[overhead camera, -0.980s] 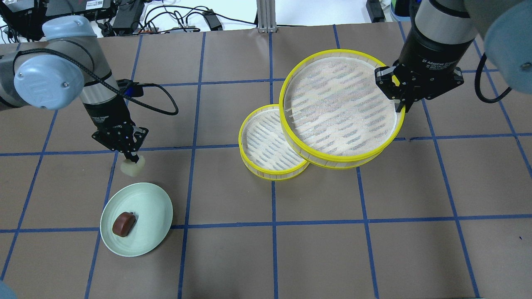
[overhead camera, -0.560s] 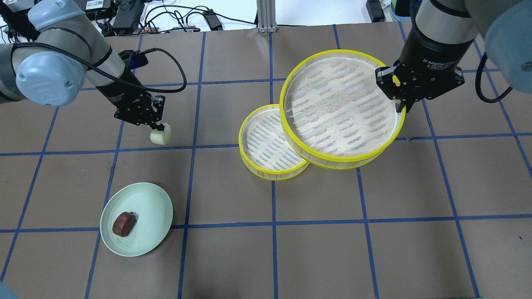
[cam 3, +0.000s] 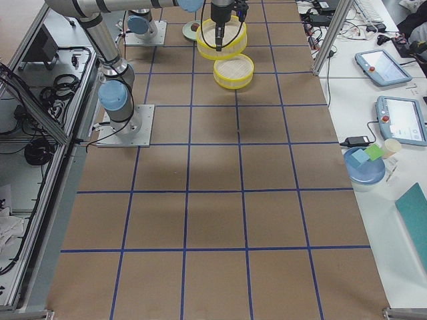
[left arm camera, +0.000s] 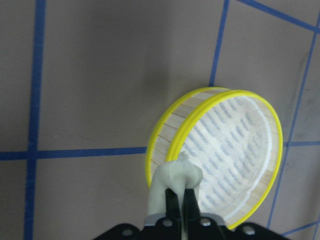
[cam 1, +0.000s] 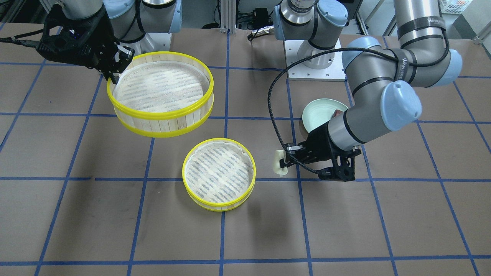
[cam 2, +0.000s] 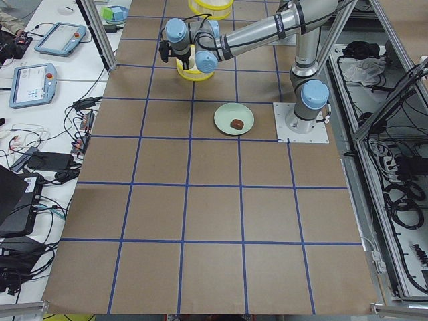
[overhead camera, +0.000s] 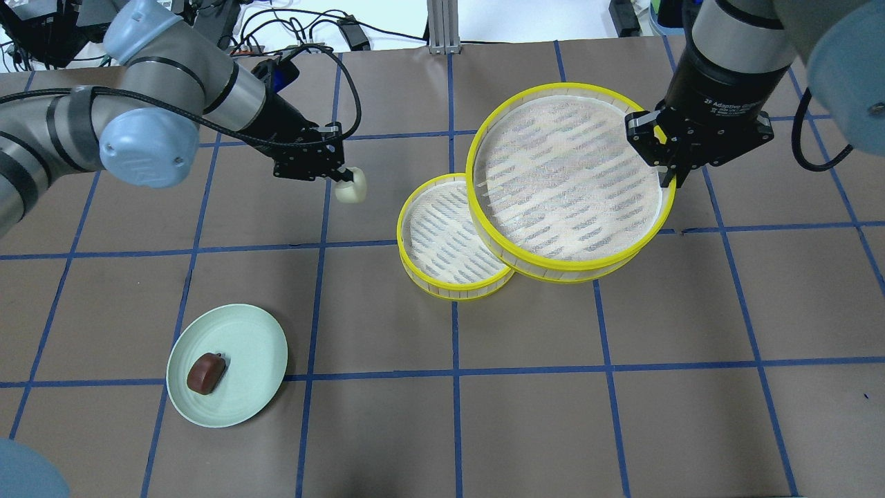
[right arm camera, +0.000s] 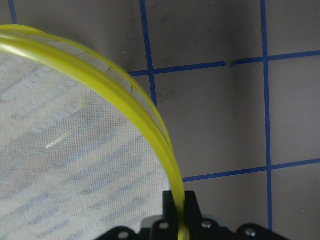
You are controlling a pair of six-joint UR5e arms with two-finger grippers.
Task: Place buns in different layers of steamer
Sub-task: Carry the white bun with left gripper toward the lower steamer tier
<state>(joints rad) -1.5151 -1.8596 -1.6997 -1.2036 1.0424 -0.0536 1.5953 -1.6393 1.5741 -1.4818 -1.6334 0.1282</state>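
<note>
Step in hand: carrying the first bun to the bottom layer. The left tool (overhead camera: 343, 178) is clamped on the white bun (overhead camera: 351, 187) and holds it in the air, left of the lower tray (overhead camera: 442, 242) and not yet over it. The wrist view shows the soft bun pinched in at the grip.

The right tool (overhead camera: 669, 181) is closed on the yellow rim of the upper tray (overhead camera: 567, 173). It holds that tray lifted, just right of the lower tray. From overhead the two trays overlap, but the front view shows them apart and the lower mesh fully open. Both trays hold nothing.

The brown bun (overhead camera: 206, 373) lies on the plate (overhead camera: 256, 332), near the robot's edge on the left, and is not yet handled.

Next move, as I judge it: bring the bun on to the right until it is above the lower mesh. Then lower it inside the rim and part the fingers. The raised tray must stay clear until then.

Change from earlier: a second ago the white bun hung just beyond the plate. It has since travelled toward the far edge and then right, to just beside the lower tray. The right tool, both trays and the brown bun have not shifted.
</note>
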